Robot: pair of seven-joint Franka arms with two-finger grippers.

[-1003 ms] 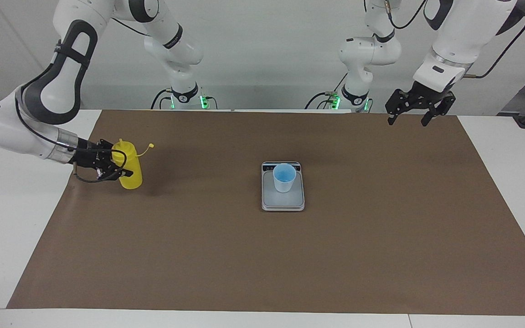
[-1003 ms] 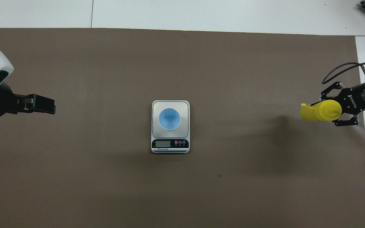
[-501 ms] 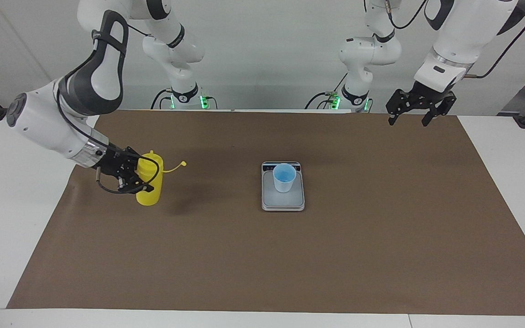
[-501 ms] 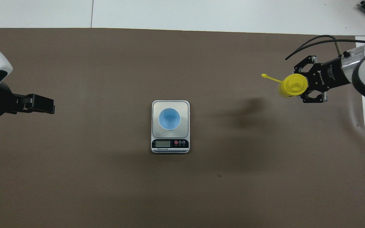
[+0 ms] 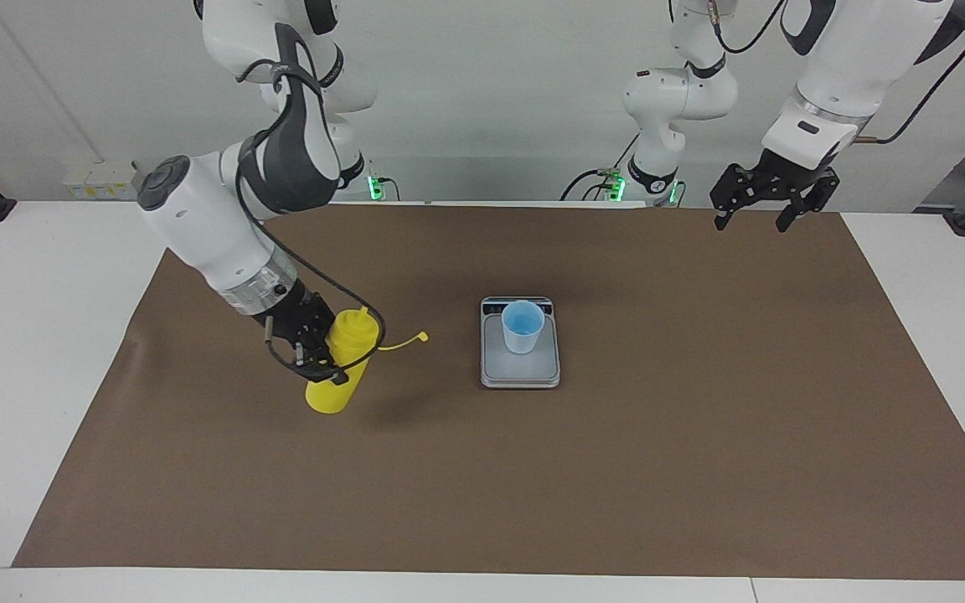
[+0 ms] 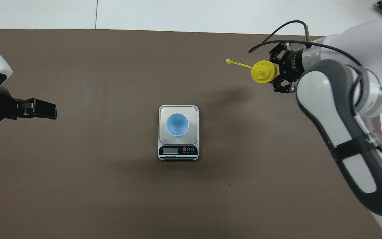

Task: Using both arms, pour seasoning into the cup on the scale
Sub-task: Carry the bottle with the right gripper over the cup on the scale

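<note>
My right gripper [image 5: 322, 358] is shut on the yellow seasoning bottle [image 5: 353, 332] and holds it tilted over the brown mat, toward the right arm's end from the scale. The bottle's open cap [image 5: 421, 337] hangs out on its tether toward the scale. In the overhead view I see the bottle [image 6: 263, 71] top-on in the right gripper [image 6: 277, 72]. The light blue cup [image 5: 523, 327] stands upright on the silver-grey scale [image 5: 534, 367]; it also shows in the overhead view [image 6: 177, 124] on the scale [image 6: 163, 111]. My left gripper [image 5: 750, 219] waits open in the air over the mat's edge at the left arm's end; it also shows in the overhead view [image 6: 43, 113].
A brown mat [image 5: 700, 461] covers most of the white table [image 5: 22, 352]. The scale's display strip [image 6: 177, 151] faces the robots. Nothing else lies on the mat [image 6: 78, 186].
My right arm has carried the bottle from the mat's edge at its own end toward the scale, and the bottle now tilts toward the scale. The left arm has not moved.
</note>
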